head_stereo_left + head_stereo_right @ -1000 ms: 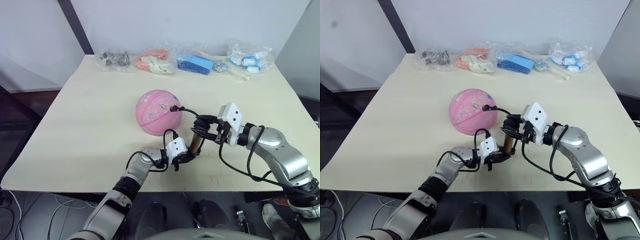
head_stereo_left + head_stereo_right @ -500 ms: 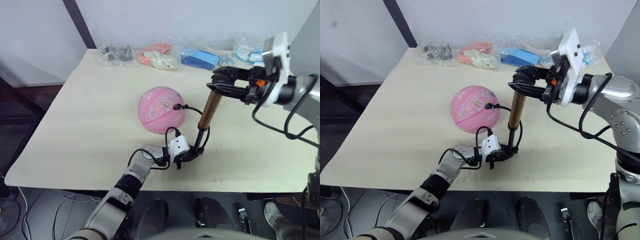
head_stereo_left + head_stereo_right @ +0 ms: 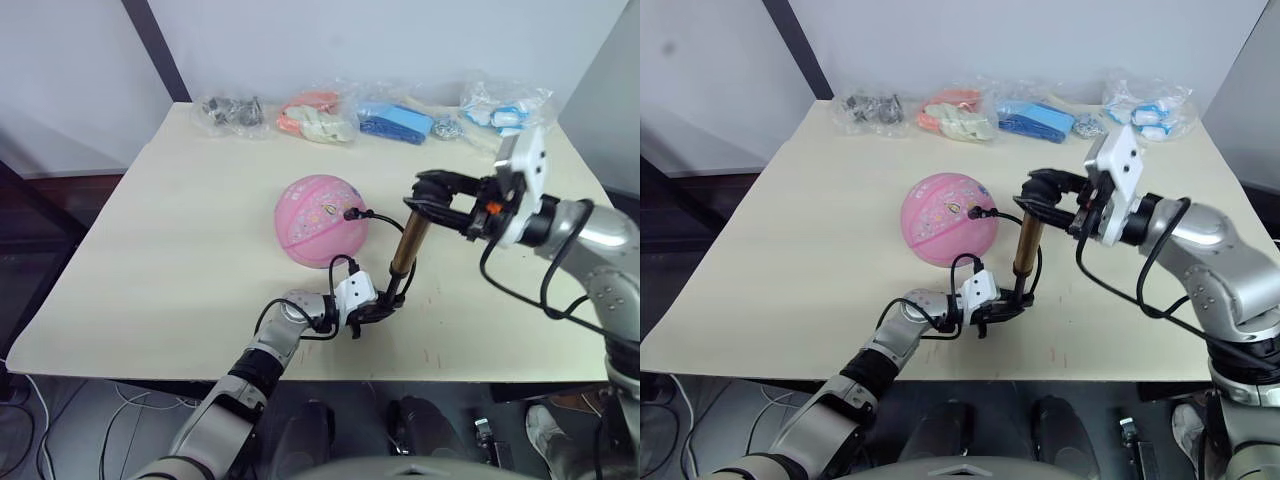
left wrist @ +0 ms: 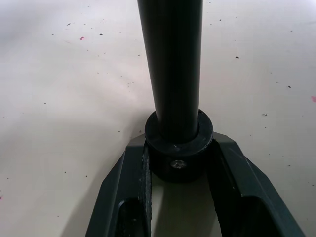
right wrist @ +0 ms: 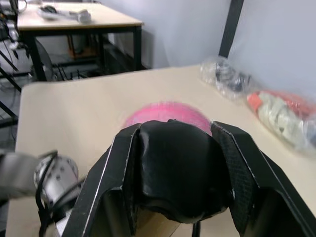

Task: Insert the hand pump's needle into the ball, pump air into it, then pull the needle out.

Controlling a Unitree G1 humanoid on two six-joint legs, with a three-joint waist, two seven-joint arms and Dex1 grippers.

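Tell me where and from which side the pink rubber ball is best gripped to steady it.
Probably the pink rubber ball on its rounded flank on the robot's left, low down, coming in from that side: the thin black hose plugs into its right upper face, and the gold-bronze hand pump stands to its right, held by both end effectors.

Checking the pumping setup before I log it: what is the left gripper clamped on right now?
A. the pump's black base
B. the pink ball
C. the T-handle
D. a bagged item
A: the left gripper is shut on the black base of the hand pump at the table.
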